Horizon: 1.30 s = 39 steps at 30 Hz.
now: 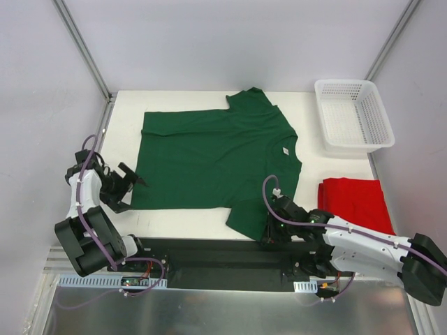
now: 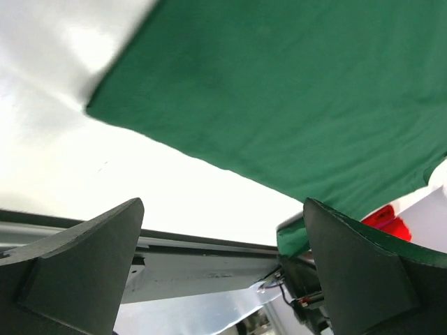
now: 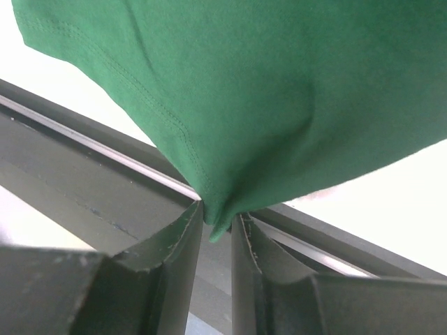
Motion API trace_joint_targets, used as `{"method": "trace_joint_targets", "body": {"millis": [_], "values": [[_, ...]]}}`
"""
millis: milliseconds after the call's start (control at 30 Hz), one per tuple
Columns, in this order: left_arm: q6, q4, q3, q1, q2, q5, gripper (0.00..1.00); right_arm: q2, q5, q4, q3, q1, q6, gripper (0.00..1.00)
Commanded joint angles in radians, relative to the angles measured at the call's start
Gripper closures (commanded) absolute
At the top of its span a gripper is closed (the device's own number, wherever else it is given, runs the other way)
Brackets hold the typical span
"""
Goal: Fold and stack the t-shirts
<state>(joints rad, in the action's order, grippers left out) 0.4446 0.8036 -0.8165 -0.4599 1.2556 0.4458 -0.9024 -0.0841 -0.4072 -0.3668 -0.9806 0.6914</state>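
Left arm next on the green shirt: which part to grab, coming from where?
Pinch the near-left hem corner of the green shirt, coming in low from the left over bare table. The shirt lies flat, so only edges offer a bite; that corner sits before the open left gripper. The right gripper pinches the near sleeve.

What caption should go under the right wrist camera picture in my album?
The right gripper pinches a hemmed edge of the green t-shirt above the dark rail.
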Motion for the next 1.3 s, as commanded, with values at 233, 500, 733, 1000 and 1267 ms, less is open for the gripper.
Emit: {"method": "trace_joint_targets", "body": {"millis": [233,500,733,1000,1267], "values": [[-0.061,0.088,-0.049,-0.117,0.068,-0.098,0.01,-0.066,-0.109,0.080,-0.058,-0.003,-0.035,0.73],[-0.066,0.060,-0.053,-0.118,0.148,-0.162,0.01,-0.066,-0.132,0.073,-0.064,-0.003,-0.055,0.73],[-0.058,0.025,-0.052,-0.118,0.214,-0.180,0.01,-0.069,-0.137,0.059,-0.077,-0.003,-0.063,0.73],[-0.063,-0.006,-0.046,-0.120,0.257,-0.173,0.01,-0.040,-0.144,0.057,-0.058,-0.001,-0.032,0.73],[-0.067,-0.055,-0.039,-0.118,0.278,-0.150,0.06,-0.003,-0.146,0.071,-0.014,-0.001,-0.013,0.73]]}}
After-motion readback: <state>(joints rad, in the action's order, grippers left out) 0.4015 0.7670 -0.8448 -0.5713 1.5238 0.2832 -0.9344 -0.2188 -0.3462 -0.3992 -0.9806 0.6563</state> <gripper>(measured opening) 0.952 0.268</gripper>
